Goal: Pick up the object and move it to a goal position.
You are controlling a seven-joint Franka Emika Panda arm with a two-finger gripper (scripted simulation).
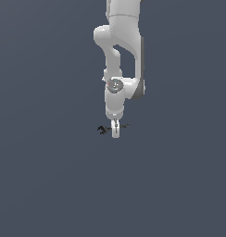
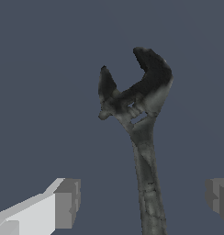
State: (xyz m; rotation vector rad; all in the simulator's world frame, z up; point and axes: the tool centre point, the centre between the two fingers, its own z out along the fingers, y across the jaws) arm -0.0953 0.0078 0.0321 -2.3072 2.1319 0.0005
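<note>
The object [image 2: 141, 105] is a dark, worn adjustable wrench with a jagged claw-like head. It lies flat on the grey floor. In the exterior view the object [image 1: 103, 130] sticks out on both sides of the white fingers, its claw end toward that view's left. My gripper [image 1: 116, 132] is lowered straight over its handle. In the wrist view the gripper [image 2: 142, 199] is open, with one grey pad [image 2: 65, 204] and the other pad [image 2: 218, 196] standing well apart on either side of the handle. Neither pad touches it.
Plain dark grey floor [image 1: 50, 185] surrounds the wrench on every side. The white arm [image 1: 122, 51] comes down from the top of the exterior view. No goal marker shows.
</note>
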